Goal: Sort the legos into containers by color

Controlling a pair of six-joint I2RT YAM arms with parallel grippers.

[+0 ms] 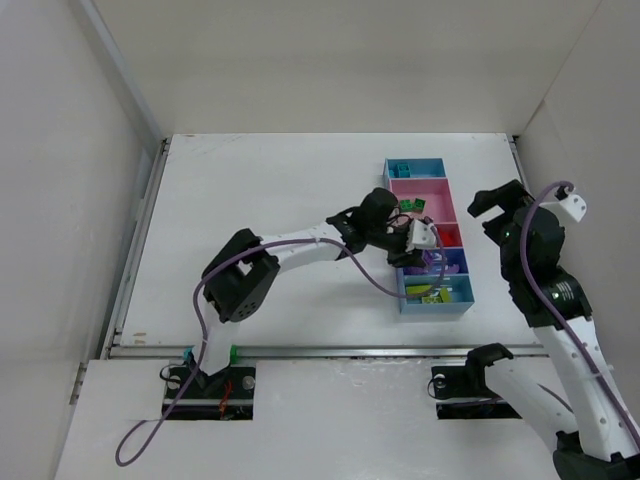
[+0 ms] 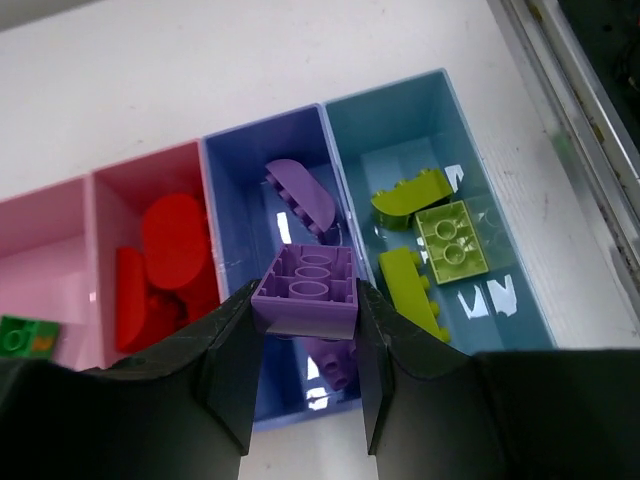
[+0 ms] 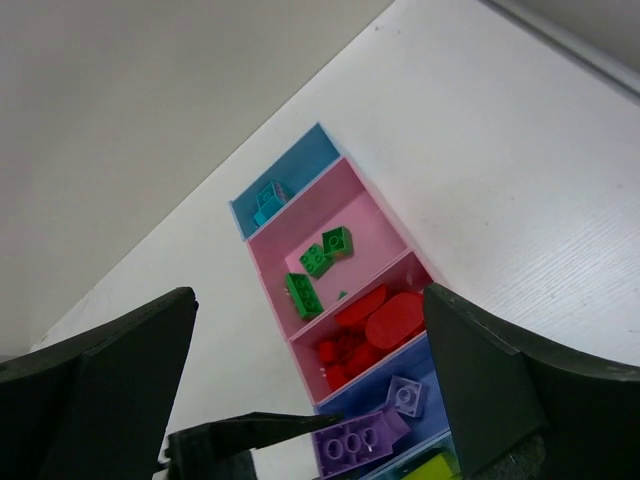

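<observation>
A purple brick (image 2: 305,290) hangs clamped between the jaws of the left gripper (image 2: 305,335), directly above the darker blue bin (image 2: 240,230), where other purple pieces (image 2: 300,192) already lie. Along the strip of containers (image 1: 435,306) we find the colours kept apart. Teal bricks (image 3: 268,196) sit in the far light blue bin and green bricks (image 3: 322,255) in the first pink one. Red pieces (image 3: 375,325) fill the second pink one, and yellow-green bricks (image 2: 440,245) the near light blue one. We see no brick loose on the white table (image 1: 280,200), so we judge the sorting nearly finished, with the release of this purple brick the step left. The right gripper (image 1: 497,208) hovers beside the strip, its jaws wide apart and empty. We can read no brand, label or writing anywhere; the brick studs are small but can be made out.
</observation>
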